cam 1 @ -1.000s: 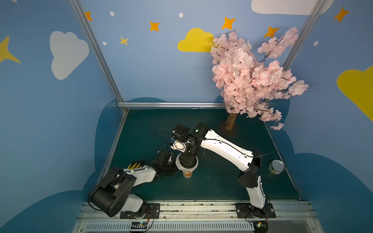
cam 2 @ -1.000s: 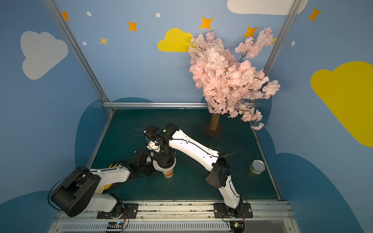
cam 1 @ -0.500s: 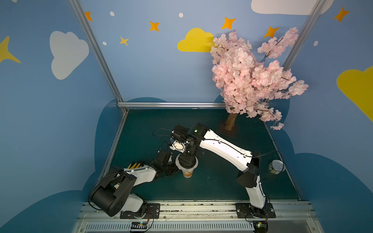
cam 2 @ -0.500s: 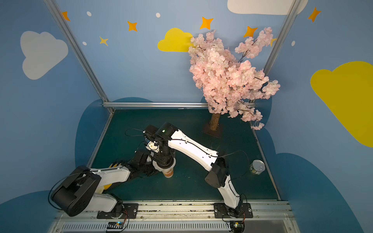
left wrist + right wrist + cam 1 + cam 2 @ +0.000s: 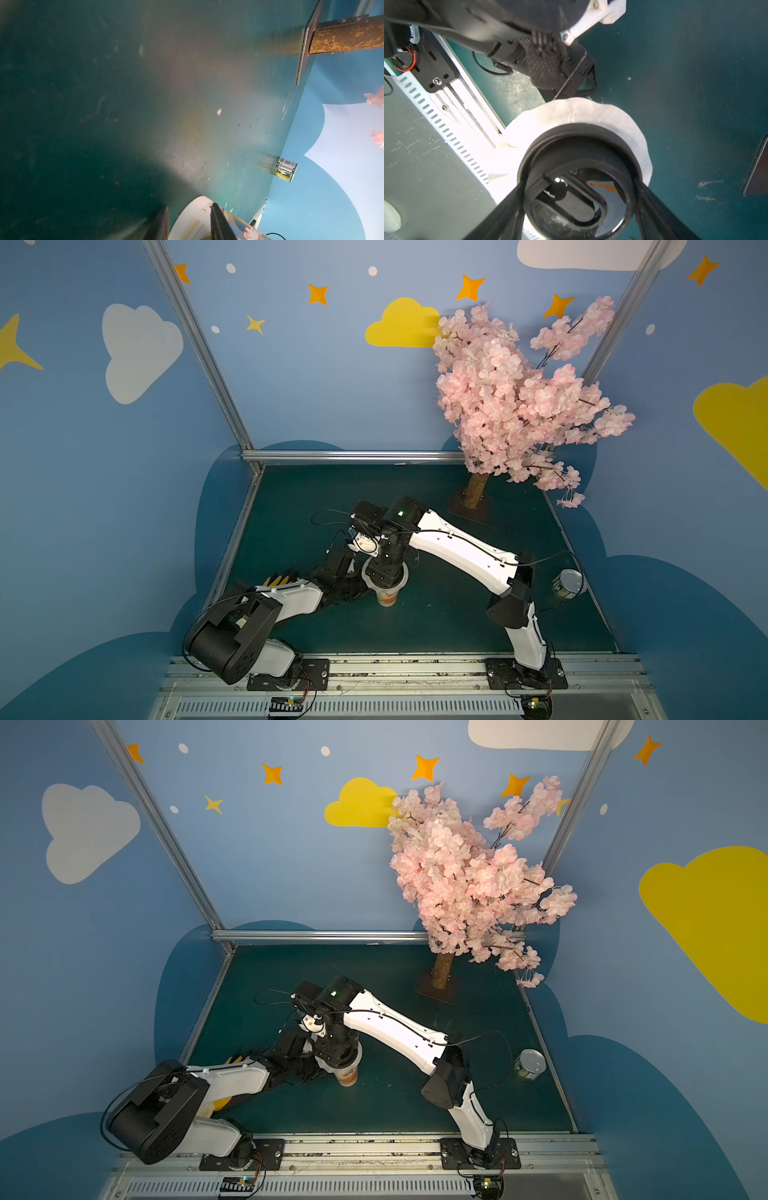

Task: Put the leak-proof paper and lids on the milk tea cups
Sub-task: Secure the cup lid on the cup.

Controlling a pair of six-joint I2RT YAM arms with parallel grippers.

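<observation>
the leak-proof paper (image 5: pixel 591 116) lies over the mouth of the milk tea cup (image 5: pixel 386 596). its crinkled whitish edge sticks out past the rim wherever the right wrist view shows it. a black lid (image 5: pixel 571 135) sits on top and pins it down. the right fingers (image 5: pixel 656 218) reach down from above and bracket the lid, spread wide, one at each side of its rim. i cannot tell whether they press on it or stand just clear. the left fingers (image 5: pixel 218 224) lie low against the cup's side, apart, with white cup wall showing in the gap. i cannot tell whether they clamp it or merely steady it. the cup stands upright near the front middle of the dark green worktop (image 5: pixel 436 614).

by my reading the paper is as good as placed, and the step in hand is seating the lid over it. the next move calls for a clean let-go and a straight lift, with the cup braced, so neither lid nor sheet is dragged askew.

raised lettering on the lid is too blurred to read, and the cup's orange print shows no legible words. a small metal can (image 5: pixel 284 170), well apart near the worktop's right edge, carries a barcode and a square code but no readable name.
</observation>
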